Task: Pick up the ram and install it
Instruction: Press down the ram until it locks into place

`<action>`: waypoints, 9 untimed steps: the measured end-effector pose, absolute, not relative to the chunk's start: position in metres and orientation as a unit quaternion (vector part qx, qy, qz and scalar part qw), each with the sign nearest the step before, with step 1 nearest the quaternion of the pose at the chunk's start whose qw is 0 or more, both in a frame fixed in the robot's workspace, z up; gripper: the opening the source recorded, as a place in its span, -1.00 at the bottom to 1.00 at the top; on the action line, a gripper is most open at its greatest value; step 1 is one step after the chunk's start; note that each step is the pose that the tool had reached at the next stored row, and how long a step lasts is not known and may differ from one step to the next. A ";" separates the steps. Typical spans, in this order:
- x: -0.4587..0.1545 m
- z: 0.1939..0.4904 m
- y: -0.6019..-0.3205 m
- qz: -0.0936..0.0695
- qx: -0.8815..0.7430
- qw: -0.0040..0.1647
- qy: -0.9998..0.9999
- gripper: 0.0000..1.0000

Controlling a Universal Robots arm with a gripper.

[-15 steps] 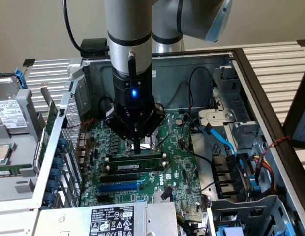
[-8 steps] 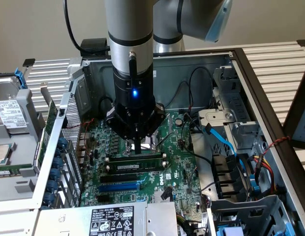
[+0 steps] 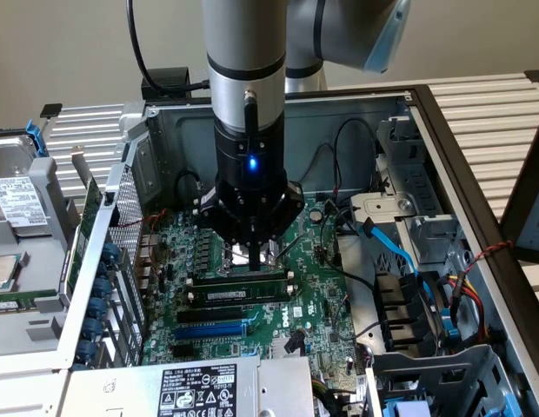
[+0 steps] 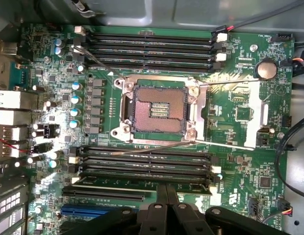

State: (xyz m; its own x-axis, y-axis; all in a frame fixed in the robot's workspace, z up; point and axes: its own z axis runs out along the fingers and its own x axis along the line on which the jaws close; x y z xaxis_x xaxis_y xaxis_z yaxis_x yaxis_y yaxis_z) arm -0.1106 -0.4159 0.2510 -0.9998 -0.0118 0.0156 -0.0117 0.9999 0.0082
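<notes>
The ram (image 3: 239,296) is a long thin stick with a white label, standing on edge in the black memory slot closest to the blue expansion slot (image 3: 213,331). In the wrist view the ram (image 4: 137,182) is a thin green strip along that slot. My gripper (image 3: 256,259) hangs just above the memory slots, over the middle of the stick. Its two black fingers are pressed together with nothing between them. In the wrist view the gripper (image 4: 166,193) points at the ram's top edge; I cannot tell if it touches.
The open CPU socket (image 4: 154,106) lies between two banks of black memory slots (image 4: 149,49). Case walls enclose the motherboard. Blue and black cables (image 3: 391,248) and drive bays crowd the exterior view's right. A power supply (image 3: 196,391) sits at the front.
</notes>
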 end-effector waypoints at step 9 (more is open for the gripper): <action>-0.101 0.246 -0.421 -0.004 0.005 0.008 -1.000 -0.80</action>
